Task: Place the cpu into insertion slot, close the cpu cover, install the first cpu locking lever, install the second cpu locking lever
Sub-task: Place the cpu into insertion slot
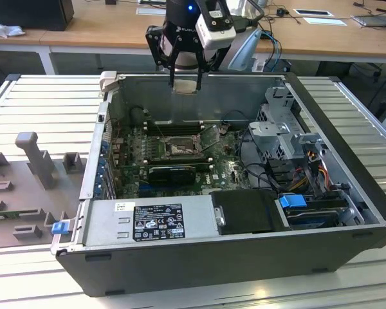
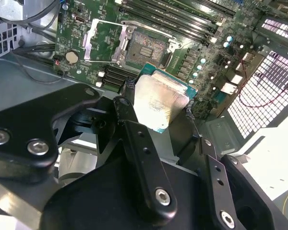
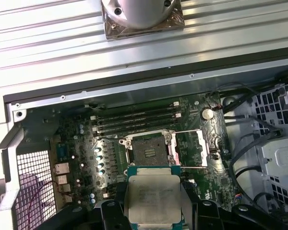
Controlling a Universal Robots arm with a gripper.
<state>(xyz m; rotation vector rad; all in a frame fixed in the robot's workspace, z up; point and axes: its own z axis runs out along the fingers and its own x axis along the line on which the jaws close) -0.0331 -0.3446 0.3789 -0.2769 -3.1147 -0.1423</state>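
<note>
Item: cpu (image 1: 184, 87), pinched in the jaws, upper centre of the exterior view, above the insertion slot (image 1: 179, 149) mid-frame. Hazard: skewed lowering could bend pins.

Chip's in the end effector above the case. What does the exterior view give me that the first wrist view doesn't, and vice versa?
Exterior view: the labelled power supply and, at that view's left, a grey fixture outside the case. First wrist view: a round silver mount on the slatted table. Both: the chip gripped in the end effector, and the open socket on the green board.
</note>
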